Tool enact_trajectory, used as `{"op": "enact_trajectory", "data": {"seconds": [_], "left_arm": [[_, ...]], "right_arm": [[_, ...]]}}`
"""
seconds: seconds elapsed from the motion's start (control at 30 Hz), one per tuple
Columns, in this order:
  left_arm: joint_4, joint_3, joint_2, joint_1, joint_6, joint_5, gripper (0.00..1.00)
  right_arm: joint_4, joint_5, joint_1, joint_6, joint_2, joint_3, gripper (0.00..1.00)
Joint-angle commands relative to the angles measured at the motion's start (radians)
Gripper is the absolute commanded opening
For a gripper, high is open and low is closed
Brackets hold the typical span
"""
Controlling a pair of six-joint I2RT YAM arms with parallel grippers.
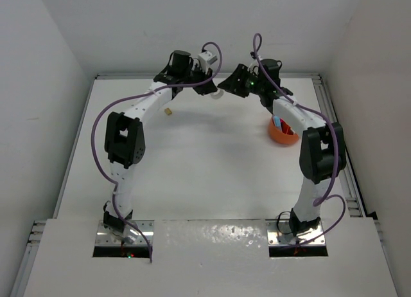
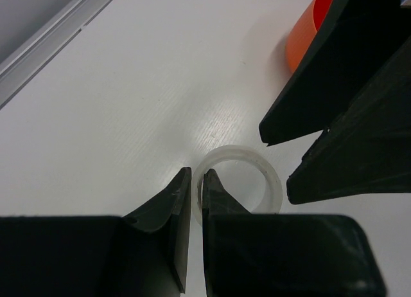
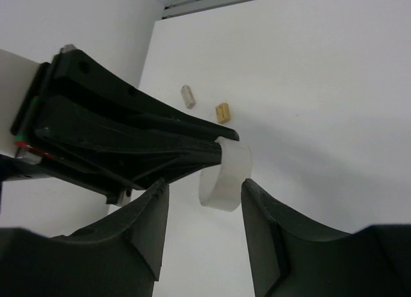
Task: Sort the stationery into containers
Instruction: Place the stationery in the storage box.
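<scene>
My left gripper (image 2: 197,175) is shut on the wall of the clear tape ring (image 2: 271,178), one finger inside it and one outside. In the right wrist view the ring (image 3: 228,171) hangs from the left gripper (image 3: 219,144) above the white table. My right gripper (image 3: 205,183) is open, its fingers either side of the ring without clamping it. The two grippers meet at the back middle of the table, the left (image 1: 215,93) beside the right (image 1: 225,86). The round orange tub (image 1: 282,137) sits at the right, with light-blue and pink items in it.
Two beige blocks (image 3: 187,96) (image 3: 223,112) lie on the table to the left of the grippers; one shows from above (image 1: 168,110). The tub's orange wall (image 2: 308,33) shows behind the right gripper's fingers (image 2: 340,117). White walls and a metal rail (image 2: 51,33) bound the table.
</scene>
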Motion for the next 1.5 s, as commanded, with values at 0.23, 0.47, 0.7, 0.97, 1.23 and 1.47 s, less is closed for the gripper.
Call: {"op": "enact_trajectory", "data": {"seconds": [0.23,0.47,0.7,0.97,1.23,1.47], "left_arm": [[0.095,-0.001,-0.060,0.011,-0.062,0.018,0.00],[0.099,-0.001,-0.057,0.011,-0.069,0.021,0.00],[0.118,-0.004,-0.057,0.012,-0.088,0.030,0.00],[0.113,-0.013,-0.062,0.015,-0.099,0.038,0.00],[0.089,-0.015,-0.065,0.020,-0.092,0.025,0.42],[0.108,-0.036,-0.078,0.058,-0.094,0.220,1.00]], "right_arm": [[0.082,-0.051,0.003,0.096,0.027,0.022,0.45],[0.042,-0.038,0.003,0.076,0.041,0.052,0.45],[0.028,-0.038,0.003,0.070,0.050,0.059,0.45],[0.001,-0.012,0.004,0.042,0.053,0.084,0.05],[-0.125,0.072,-0.002,-0.117,0.010,0.127,0.00],[-0.238,0.152,-0.066,-0.289,-0.059,0.108,0.00]]}}
